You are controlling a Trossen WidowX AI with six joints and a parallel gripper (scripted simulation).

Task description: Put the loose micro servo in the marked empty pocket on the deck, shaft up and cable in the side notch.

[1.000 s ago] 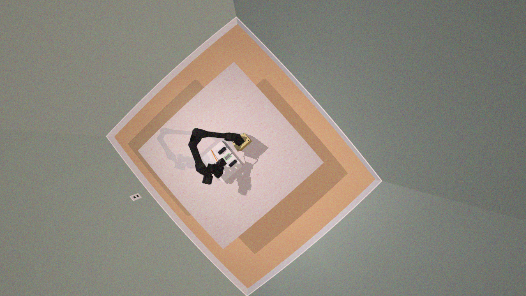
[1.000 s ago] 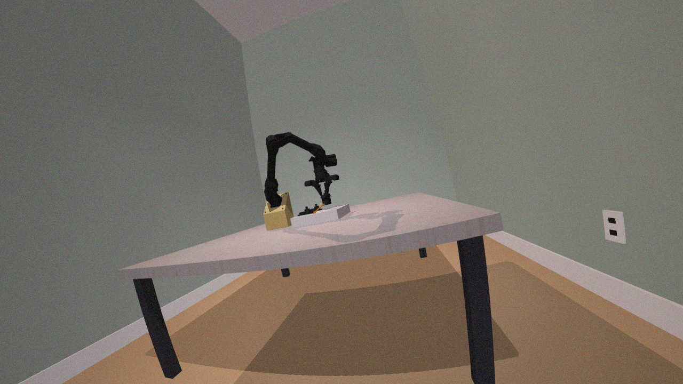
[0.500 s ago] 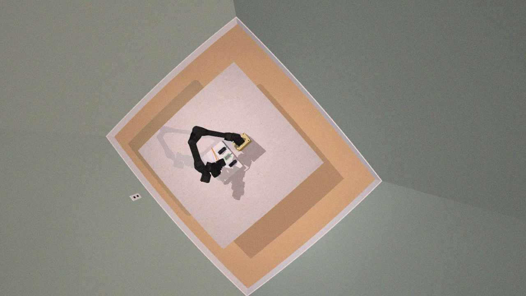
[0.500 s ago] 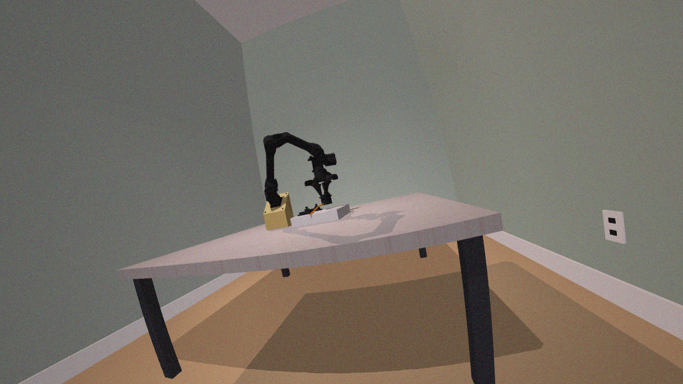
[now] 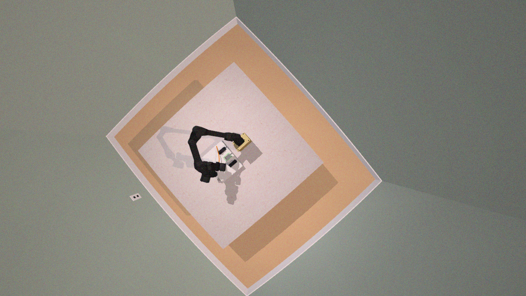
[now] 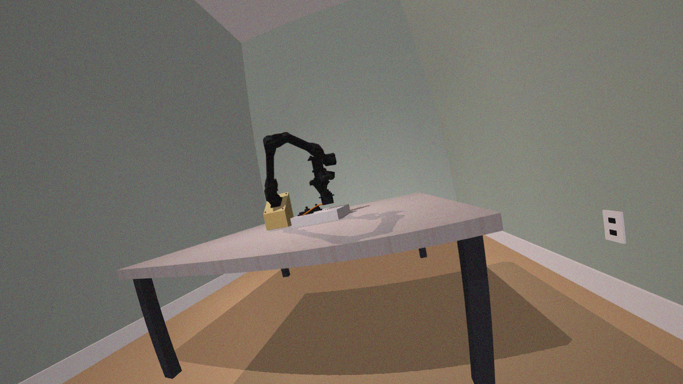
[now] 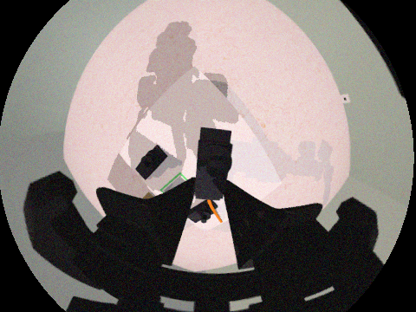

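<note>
The gripper (image 5: 222,167) (image 6: 327,202) (image 7: 209,187) is shut on the loose black micro servo (image 7: 214,160), low over the white deck (image 5: 210,155) (image 6: 315,218) (image 7: 248,139). The servo's orange cable (image 5: 218,152) (image 6: 312,209) (image 7: 214,211) trails from it across the deck. The green-outlined pocket (image 5: 227,157) (image 7: 171,182) is to the left of the held servo in the wrist view, partly hidden by a finger. The servo is outside that outline. Which way its shaft points and how high it hangs are not clear.
Two other black servos sit on the deck, one (image 5: 232,163) (image 7: 151,162) on each side of the pocket, the other (image 5: 222,150) (image 7: 201,212) partly behind the fingers in the wrist view. The arm's tan base block (image 5: 245,142) (image 6: 278,220) stands beside the deck.
</note>
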